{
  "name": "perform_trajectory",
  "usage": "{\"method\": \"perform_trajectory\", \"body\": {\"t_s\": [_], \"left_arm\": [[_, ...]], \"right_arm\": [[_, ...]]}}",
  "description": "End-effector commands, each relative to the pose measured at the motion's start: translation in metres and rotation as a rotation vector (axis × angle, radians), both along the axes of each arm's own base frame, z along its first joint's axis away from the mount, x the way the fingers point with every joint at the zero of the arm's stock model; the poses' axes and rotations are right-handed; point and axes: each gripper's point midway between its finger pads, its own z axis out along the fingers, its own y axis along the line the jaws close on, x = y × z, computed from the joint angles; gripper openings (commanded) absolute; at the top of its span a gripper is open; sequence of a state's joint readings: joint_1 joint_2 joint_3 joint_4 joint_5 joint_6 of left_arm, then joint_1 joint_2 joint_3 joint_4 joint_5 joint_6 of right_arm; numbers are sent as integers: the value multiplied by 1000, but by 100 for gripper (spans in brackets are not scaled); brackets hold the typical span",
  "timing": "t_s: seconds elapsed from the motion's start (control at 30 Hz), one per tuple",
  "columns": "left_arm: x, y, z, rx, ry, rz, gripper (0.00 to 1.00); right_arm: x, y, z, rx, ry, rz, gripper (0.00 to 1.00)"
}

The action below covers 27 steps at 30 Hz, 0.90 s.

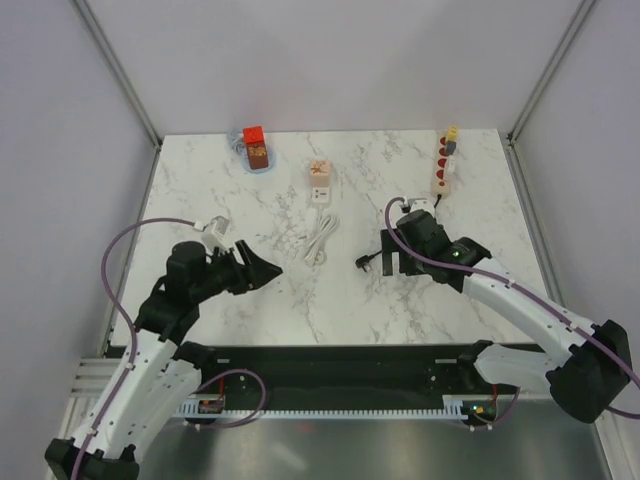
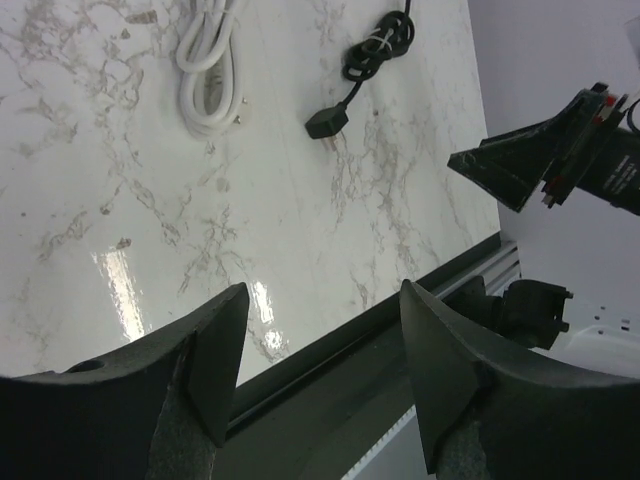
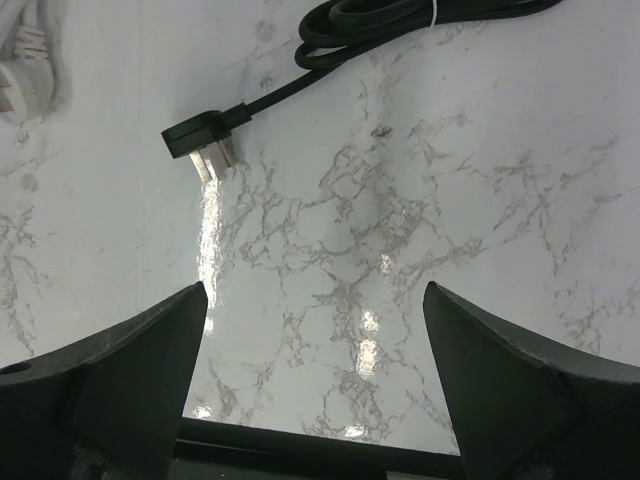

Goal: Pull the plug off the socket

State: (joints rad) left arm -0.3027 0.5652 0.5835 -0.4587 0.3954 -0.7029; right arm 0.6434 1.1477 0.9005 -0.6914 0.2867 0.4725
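Both pincers empty. Left pincer [image 2: 322, 300] has its jaws spread, nothing between them, hanging over the left-middle of the table. Right pincer [image 3: 315, 295] is also wide apart and gripping nothing.

Black plug [image 3: 200, 143] lies loose on the table [image 1: 300, 310], prongs bare and in no socket. It's just in front of the right pincer, between the two arms. Its cord [image 3: 400, 20] is bunched in a tied coil right beside it. Power strip [image 1: 443, 170] sits at the back right, well apart from the plug. If that's the plug meant, my read is the pull is done.

Handling, as a guess:
- Plug is light, with a rigid moulded body.
- Cord is soft, so the coil drags along and gives no stiffness.
- Grab across the flat flanks of the body, not the cord or the prongs.

Table is glossy marble-look with strong glare patches. It's probably slick, so the plug will skate if nudged from one side.

Also on the table:
- White cable [image 1: 320, 240] coiled mid-table.
- Beige adapter block [image 1: 320, 180] just behind it. I can't tell if the two are joined.
- Red block [image 1: 254, 138] at the back left.

The room is a plain pale-walled enclosure with metal frame posts [image 1: 120, 70] at the corners.
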Motion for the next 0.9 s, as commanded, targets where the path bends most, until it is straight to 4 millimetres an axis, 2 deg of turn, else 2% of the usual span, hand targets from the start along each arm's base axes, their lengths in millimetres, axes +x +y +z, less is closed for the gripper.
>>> {"method": "perform_trajectory", "body": {"t_s": [0.0,0.17,0.23,0.27,0.3,0.47,0.5,0.57,0.6,0.63,0.7,0.73,0.87], "left_arm": [[-2,-11,-3,21,48,-51,70],[22,-25,3,68,21,-102,74],[30,-32,14,66,-14,-139,76],[41,-36,8,79,4,-147,77],[48,-40,15,81,-15,-161,80],[90,-54,7,51,42,-223,85],[103,-59,0,46,59,-233,88],[118,-64,-11,53,81,-248,89],[126,-69,-5,45,72,-270,90],[134,-73,-25,51,131,-281,90],[145,-80,-27,36,145,-299,90],[149,-82,-42,44,182,-300,89],[158,-85,-61,102,191,-285,88]], "right_arm": [[11,22,14,91,-31,28,98],[29,37,27,96,-45,49,98],[39,42,29,85,-43,49,98],[42,44,30,83,-46,50,98],[47,44,31,80,-46,44,98],[72,52,37,79,-61,40,98],[77,49,38,83,-62,28,98],[84,48,38,89,-57,32,98],[88,44,38,88,-56,23,98],[89,43,36,89,-49,25,98],[90,37,35,91,-42,33,98],[88,35,31,86,-33,35,98],[83,20,21,64,-14,37,98]]}}
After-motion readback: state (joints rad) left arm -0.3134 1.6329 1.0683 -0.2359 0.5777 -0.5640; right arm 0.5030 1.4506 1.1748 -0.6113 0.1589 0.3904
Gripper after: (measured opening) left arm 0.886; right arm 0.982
